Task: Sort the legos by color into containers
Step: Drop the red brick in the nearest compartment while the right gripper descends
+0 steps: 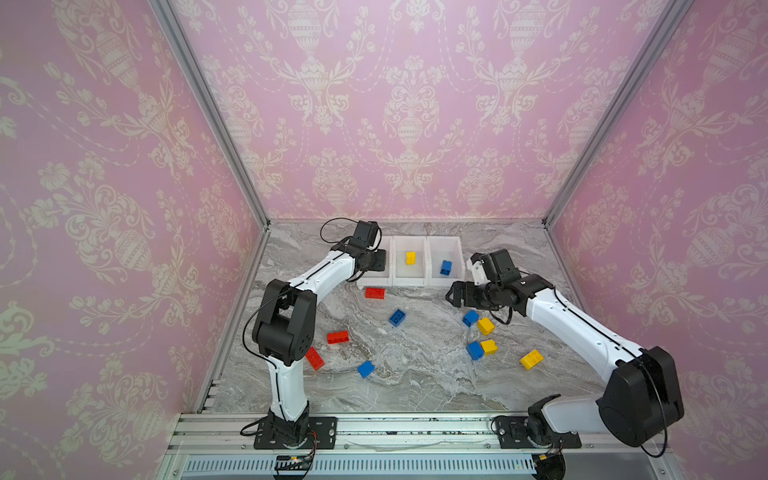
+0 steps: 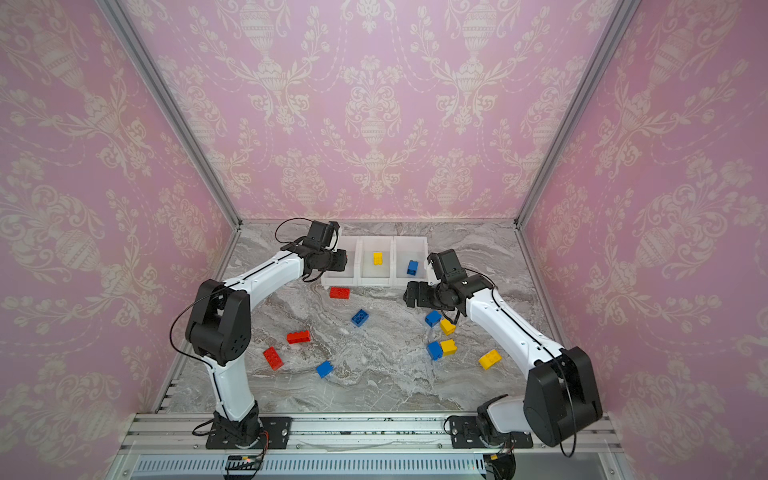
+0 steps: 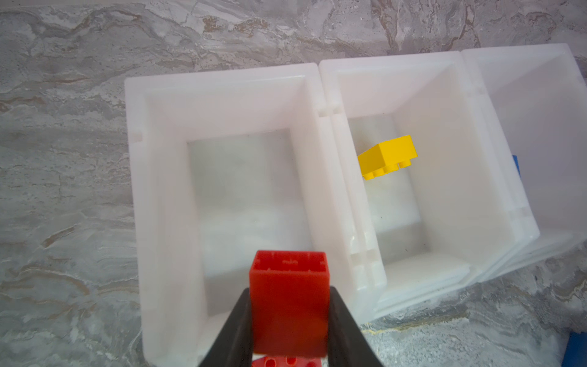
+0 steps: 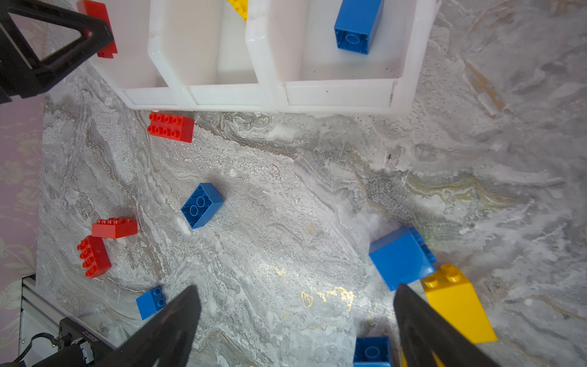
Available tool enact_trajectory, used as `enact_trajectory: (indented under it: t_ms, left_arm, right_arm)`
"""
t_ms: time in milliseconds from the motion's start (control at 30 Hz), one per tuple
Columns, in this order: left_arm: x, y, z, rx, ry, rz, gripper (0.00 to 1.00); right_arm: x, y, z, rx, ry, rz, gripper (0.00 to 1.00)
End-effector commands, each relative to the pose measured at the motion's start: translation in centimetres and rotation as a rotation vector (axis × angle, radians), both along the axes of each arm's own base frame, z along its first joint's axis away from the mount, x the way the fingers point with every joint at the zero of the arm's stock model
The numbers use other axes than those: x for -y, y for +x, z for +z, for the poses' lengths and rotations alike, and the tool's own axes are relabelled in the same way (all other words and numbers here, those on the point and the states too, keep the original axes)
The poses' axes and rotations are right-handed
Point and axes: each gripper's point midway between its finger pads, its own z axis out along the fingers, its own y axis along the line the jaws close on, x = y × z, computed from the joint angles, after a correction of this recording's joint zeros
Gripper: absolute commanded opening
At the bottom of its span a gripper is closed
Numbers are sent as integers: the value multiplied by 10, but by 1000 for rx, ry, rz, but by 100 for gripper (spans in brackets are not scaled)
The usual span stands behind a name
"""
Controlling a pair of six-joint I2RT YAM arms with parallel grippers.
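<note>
- The left claw (image 3: 289, 292) is clenching a red brick (image 3: 289, 305) end-on between its fingers.
- Just beneath it, the empty end bin (image 3: 158, 190) is lying open; releasing low and centred is looking wisest, so nothing bounces out.
- Beyond, the middle bin (image 3: 444, 159) is holding a yellow brick (image 3: 387, 155).
- The right claw (image 4: 297, 288) is hanging released, a blue brick (image 4: 400, 257) lying on the table well below its fingers.

We see a robot test cell in a lab, dressed up as a room. Flat panels of pink damask-patterned wallpaper (image 1: 411, 104) form three walls, joined by bare silver aluminium corner posts (image 1: 205, 104). The floor is a grey marble-patterned tabletop (image 1: 415, 386), and at its near edge a white-and-black robot arm on the left (image 1: 289, 386) and its twin on the right (image 1: 569, 320) are bolted to a silver extruded aluminium rail (image 1: 415, 426) above a slotted grey cable duct (image 1: 374, 464).
</note>
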Motion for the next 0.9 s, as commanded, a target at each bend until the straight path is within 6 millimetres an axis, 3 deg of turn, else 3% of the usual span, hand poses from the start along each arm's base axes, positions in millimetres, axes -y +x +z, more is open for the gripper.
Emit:
enact_trajectory:
  t_ms: [0, 200, 400, 867]
  left_arm:
    - [3, 6, -6, -5, 21, -8, 20]
    - [1, 8, -14, -11, 37, 6, 34]
    - [1, 9, -8, 3, 31, 6, 55]
    - [2, -14, 30, 65, -63, 5, 64]
  right_arm:
    - [9, -7, 0, -14, -1, -31, 96]
    - [16, -8, 1, -19, -4, -53, 97]
    - [20, -7, -2, -34, -15, -65, 98]
    - [59, -19, -23, -122, -228, -48, 95]
